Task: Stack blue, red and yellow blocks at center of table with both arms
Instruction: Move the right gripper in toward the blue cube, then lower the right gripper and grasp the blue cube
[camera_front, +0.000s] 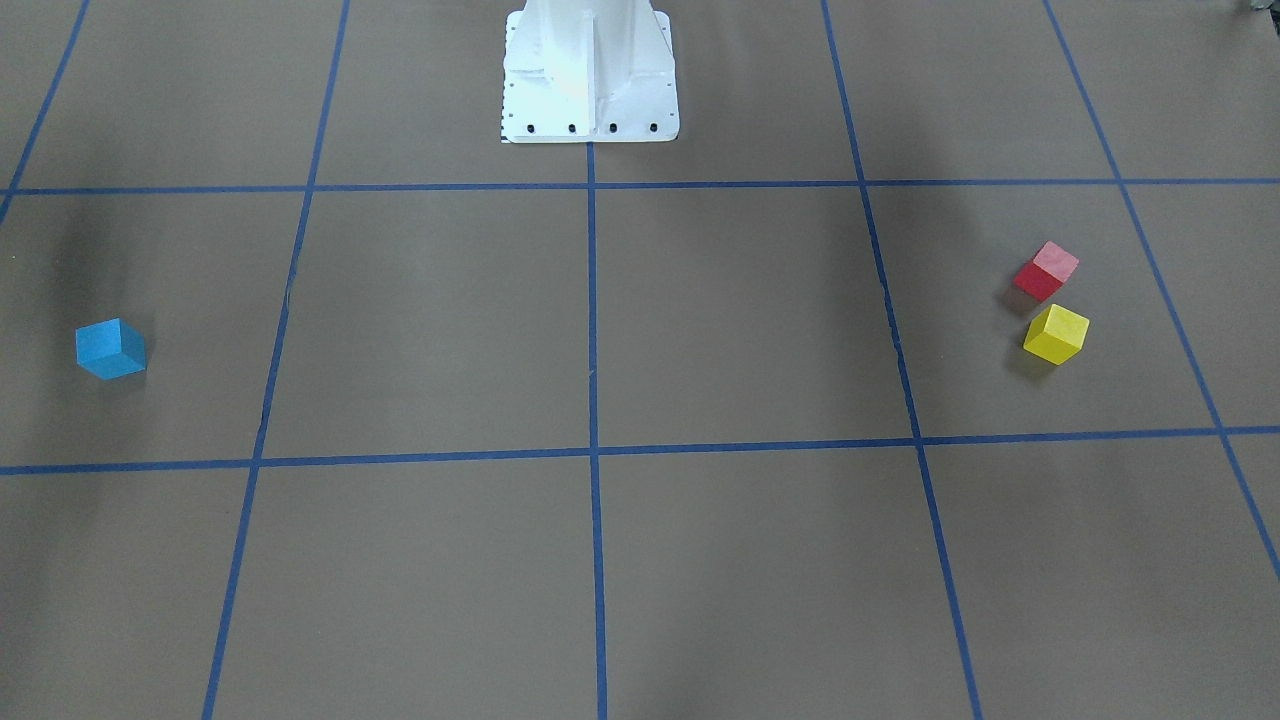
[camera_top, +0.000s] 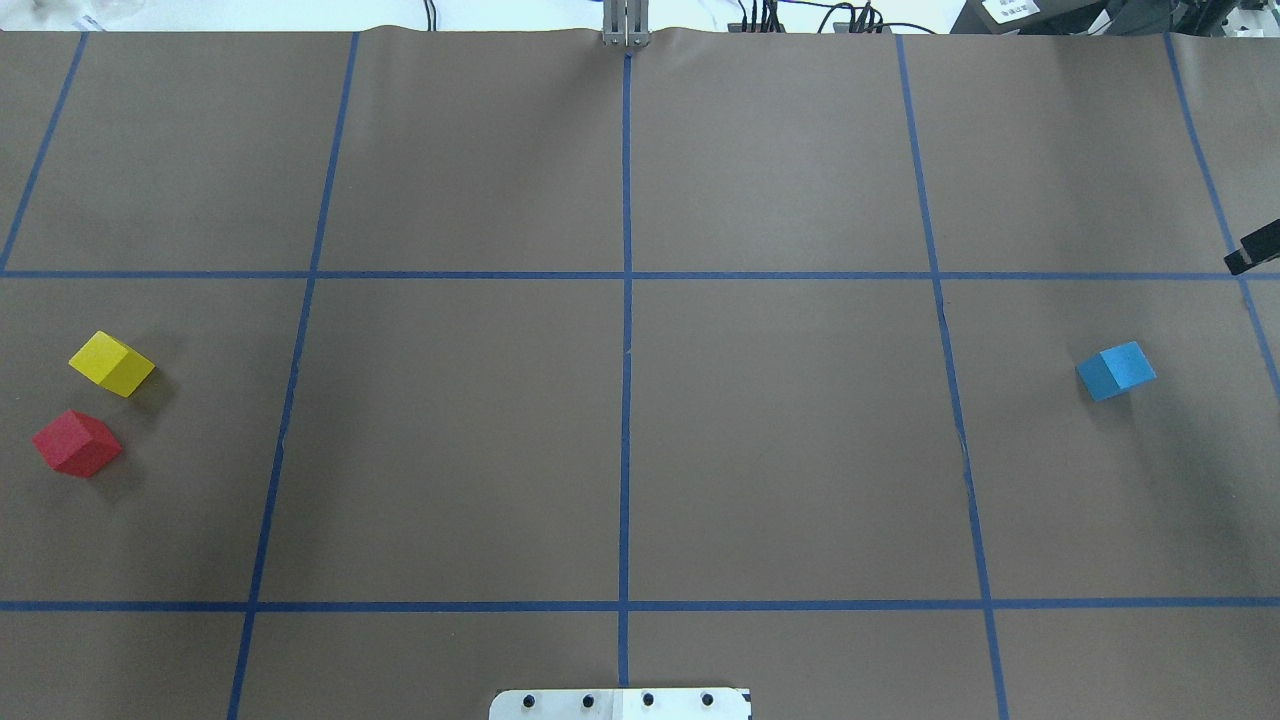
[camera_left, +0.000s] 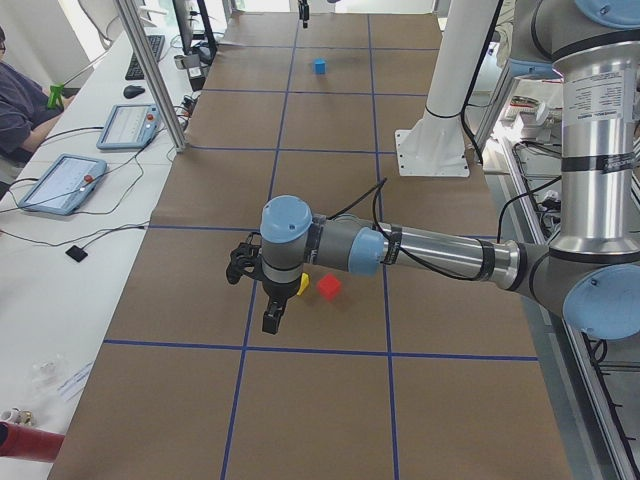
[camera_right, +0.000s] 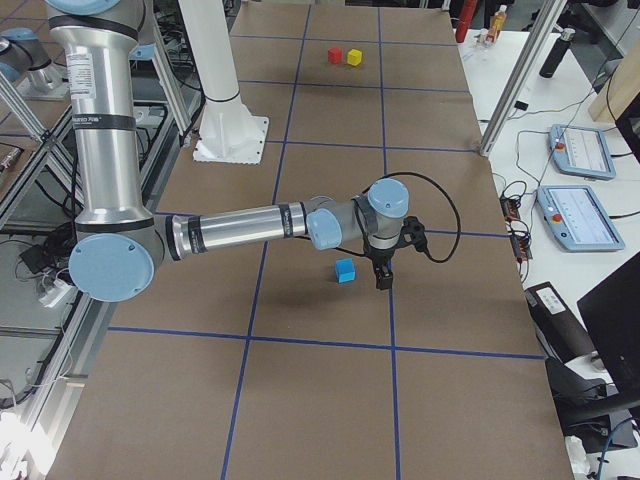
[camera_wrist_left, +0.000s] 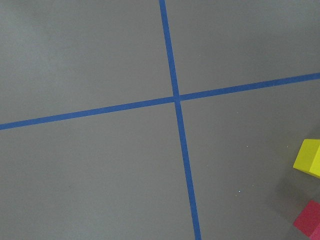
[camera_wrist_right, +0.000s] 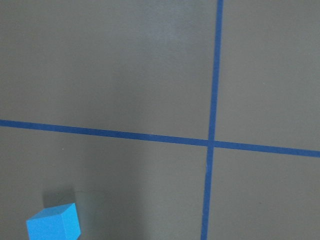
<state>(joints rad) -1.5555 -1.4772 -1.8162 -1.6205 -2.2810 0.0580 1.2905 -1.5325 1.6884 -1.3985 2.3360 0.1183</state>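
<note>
A brown table (camera_front: 740, 320) is gridded with blue tape (camera_front: 592, 330); a white pedestal (camera_front: 590, 75) is bolted at the robot's edge. Tablets (camera_left: 60, 182) are laid on a side bench.

The blue block (camera_top: 1116, 370) is set toward the right end. The red block (camera_top: 77, 443) and yellow block (camera_top: 112, 363) are set close together, not touching, toward the left end.

The left gripper (camera_left: 272, 320) is held near the yellow block and the right gripper (camera_right: 383, 280) near the blue block. How far either is open cannot be told.

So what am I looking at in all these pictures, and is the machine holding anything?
These are two jointed robot arms at a table covered in brown paper with blue tape lines. Two pictures look down from above, two from the table's ends, two from cameras on the wrists. Each arm ends in a two-finger gripper: the left gripper hangs by the small yellow cube and small red cube, the right gripper by the small blue cube. All three cubes lie on the table, so nothing is held. Whether the grippers are open, I cannot tell.
</note>
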